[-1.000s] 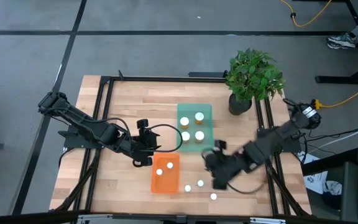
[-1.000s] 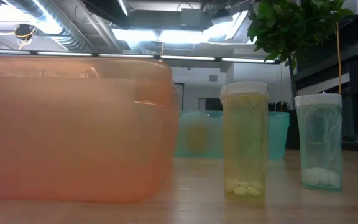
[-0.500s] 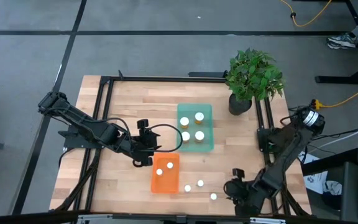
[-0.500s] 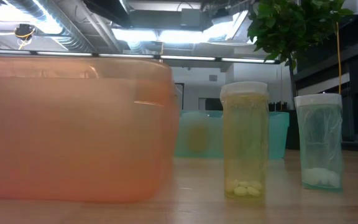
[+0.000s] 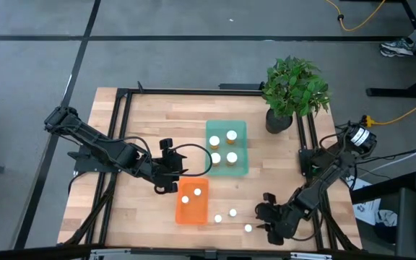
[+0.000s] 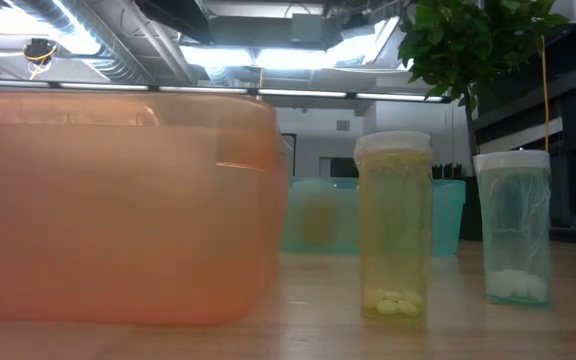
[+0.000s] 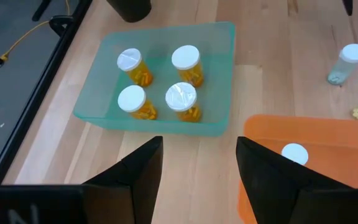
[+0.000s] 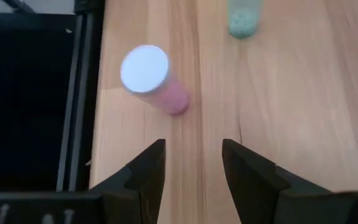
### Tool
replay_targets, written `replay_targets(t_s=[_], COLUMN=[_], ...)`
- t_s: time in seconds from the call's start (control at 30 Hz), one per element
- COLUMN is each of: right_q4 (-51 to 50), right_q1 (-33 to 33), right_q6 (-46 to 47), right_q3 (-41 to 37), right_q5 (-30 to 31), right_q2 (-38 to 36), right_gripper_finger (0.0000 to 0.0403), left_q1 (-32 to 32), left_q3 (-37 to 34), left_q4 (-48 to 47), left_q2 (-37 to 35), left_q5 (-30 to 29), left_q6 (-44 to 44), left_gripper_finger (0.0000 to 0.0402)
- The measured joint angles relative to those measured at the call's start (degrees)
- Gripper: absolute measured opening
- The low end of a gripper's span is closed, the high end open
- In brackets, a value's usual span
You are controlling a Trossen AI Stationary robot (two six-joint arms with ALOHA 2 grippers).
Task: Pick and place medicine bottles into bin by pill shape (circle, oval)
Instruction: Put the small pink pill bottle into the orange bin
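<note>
Right gripper [image 5: 266, 220]: near the front edge of the table, right of centre, fingers [image 8: 145, 171] parted narrowly with nothing between them. Pointed at a pink-bodied bottle [image 8: 151, 78] standing just ahead, apart from the fingertips.

Left gripper [image 5: 170, 172]: hangs above the table just left of the two bins, fingers [image 7: 138, 171] partly open, holding nothing.

Table [image 5: 143, 115]: pale wood planks, black frame rails along its sides.

Potted plant [image 5: 295, 90]: leafy green, dark pot, far right corner of the table.

Teal bin [image 5: 240, 128]: translucent, mid-table. Holds four medicine bottles [image 7: 185, 65] with white caps and orange bodies, upright in two pairs, close together.

Orange bin [image 5: 202, 209]: translucent, in front of the teal bin and slightly left, near the front edge. Two white caps [image 5: 196, 193] show inside from above.

Loose bottles on the bare wood, right of the orange bin, three in all:
- yellowish bottle [image 6: 394, 225], upright, oval pills at its bottom; nearest the orange bin in the low view.
- pale green bottle [image 6: 513, 228], upright, white pills at its bottom; to the right of the yellowish one, apart from it.
- the pink-bodied bottle, white cap, closest to the front edge and to the right gripper.
</note>
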Motion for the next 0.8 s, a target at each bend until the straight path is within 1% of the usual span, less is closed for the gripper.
replay_targets(t_s=[0.2,0.27,0.4,0.57,0.8], right_q4=[4.72,5.37,5.81,9.53,12.15], right_q1=[-0.31,-0.31,-0.54,-1.34,-2.03], right_q6=[-11.2,-13.36,-14.95,-18.55,-20.26], right_q3=[-0.12,-0.12,-0.12,-0.1,-0.08], right_q5=[-0.08,-0.07,-0.07,0.14,0.05], right_q2=[0.0,0.08,1.81,4.18,4.48], right_gripper_finger=[0.0161,0.0161,0.0161,0.0161,0.0161], left_q1=[0.0,0.0,0.0,0.0,0.0], left_q3=[0.0,0.0,0.0,0.0,0.0], left_q4=[-0.01,-0.01,-0.01,-0.01,-0.01], left_q2=[0.0,0.0,0.0,0.0,0.0], left_q5=[0.0,0.0,0.0,0.0,0.0], left_q6=[0.01,0.01,0.01,0.01,0.01], left_gripper_finger=[0.0196,0.0196,0.0196,0.0196,0.0195])
